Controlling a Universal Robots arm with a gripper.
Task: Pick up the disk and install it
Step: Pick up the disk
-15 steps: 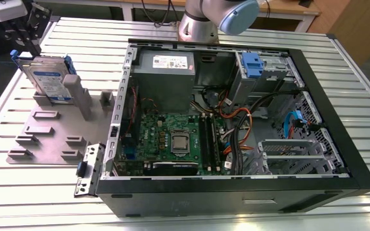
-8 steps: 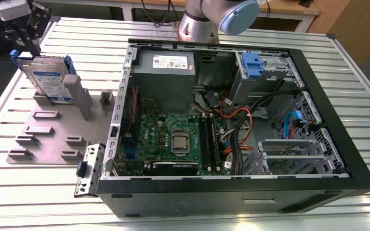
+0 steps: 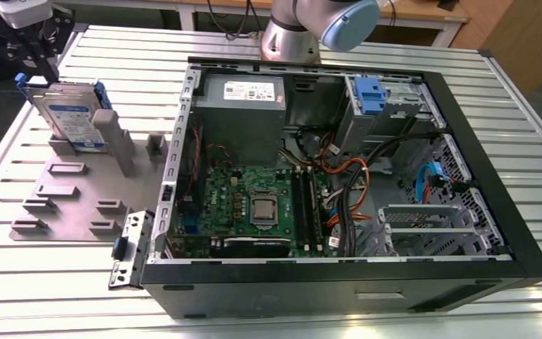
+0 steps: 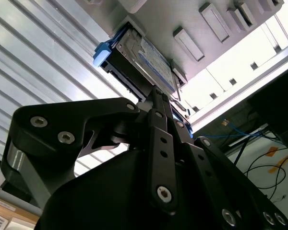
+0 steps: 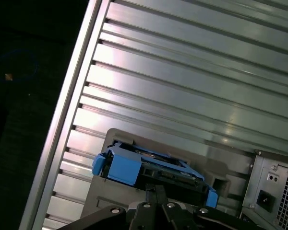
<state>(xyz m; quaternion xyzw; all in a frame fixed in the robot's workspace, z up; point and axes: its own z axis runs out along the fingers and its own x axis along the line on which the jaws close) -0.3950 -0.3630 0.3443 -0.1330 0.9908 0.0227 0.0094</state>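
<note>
The disk [image 3: 71, 116] stands on edge in a grey holder plate [image 3: 73, 198] on the table, at the exterior view's left of the open computer case [image 3: 483, 148]. It is silver with a white-and-blue label and blue rails. My gripper [image 3: 40, 68] hangs just above the disk's top edge, its black fingers drawn together. In both wrist views the fingers taper to a closed tip, with the gripper [image 4: 156, 92] [image 5: 156, 190] right at the edge of the disk [image 4: 149, 55] [image 5: 144, 167]. Whether the tip touches the disk is hidden.
Inside the case sit a grey power-supply box [image 3: 243, 106], the motherboard [image 3: 252, 201] and a grey drive cage with a blue latch [image 3: 370, 95] at the far corner. The arm's base [image 3: 290, 39] stands behind the case. Ribbed metal table [image 3: 539, 134] surrounds everything.
</note>
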